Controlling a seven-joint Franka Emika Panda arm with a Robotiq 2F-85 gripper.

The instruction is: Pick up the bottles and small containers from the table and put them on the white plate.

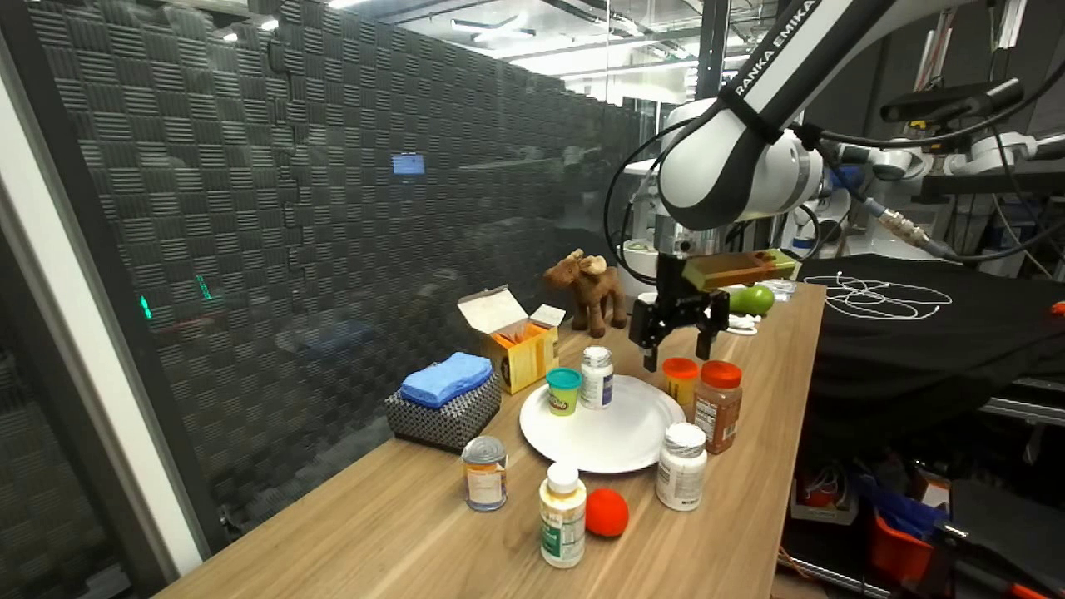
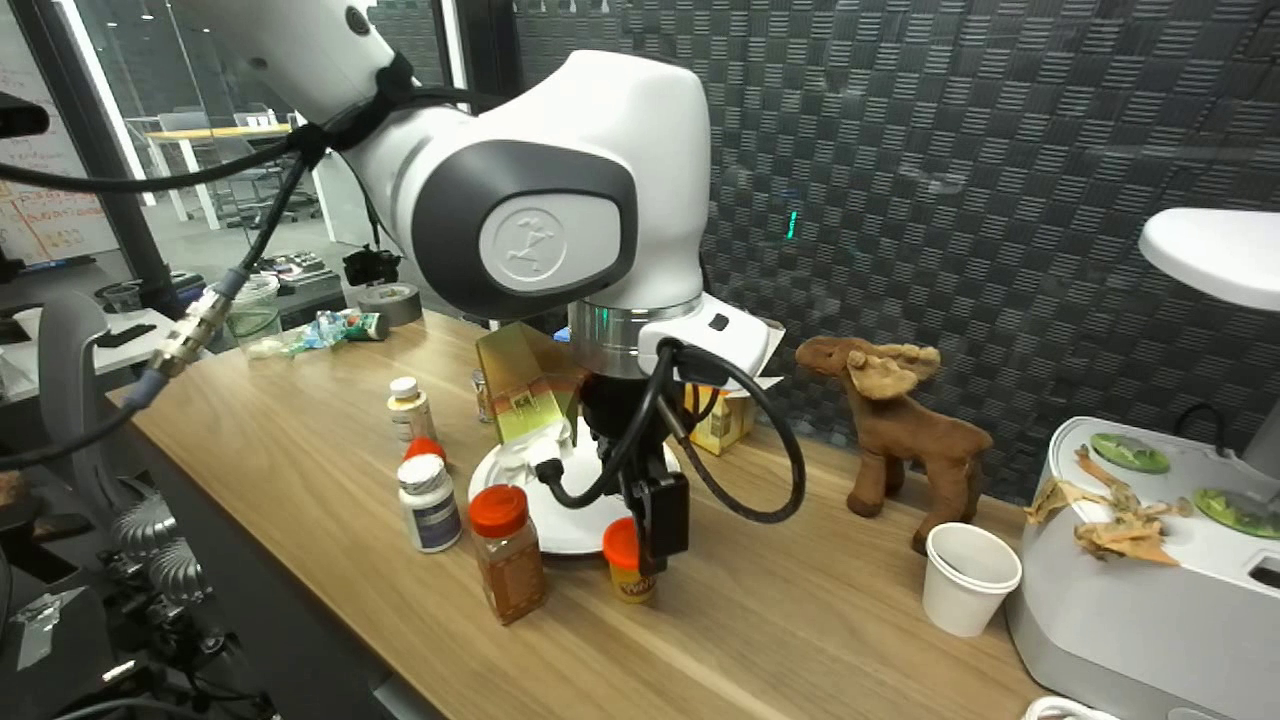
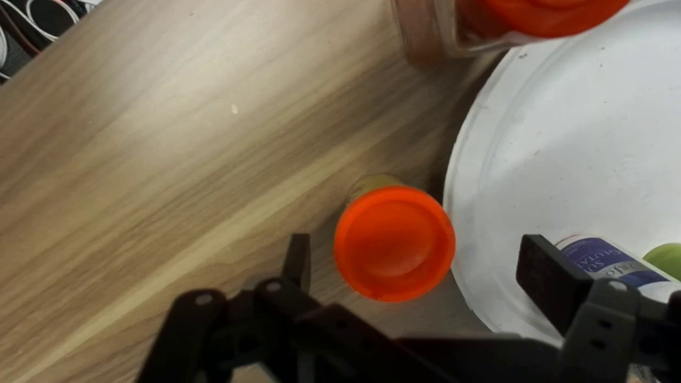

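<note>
My gripper stands open above an orange-lidded tub. In the wrist view the lid lies between the spread fingers, touching neither. The tub is upright on the table, right beside the rim of the white plate. A white bottle and a teal-lidded tub are on the plate. Around it on the table are a red-capped jar of brown contents, a white bottle, a white-capped bottle with a green label, and a silvery can.
A red ball touches or nearly touches the green-labelled bottle. Behind the plate are a patterned box with a blue cloth on top, an open yellow carton and a toy moose. Paper cups stand beside a white appliance.
</note>
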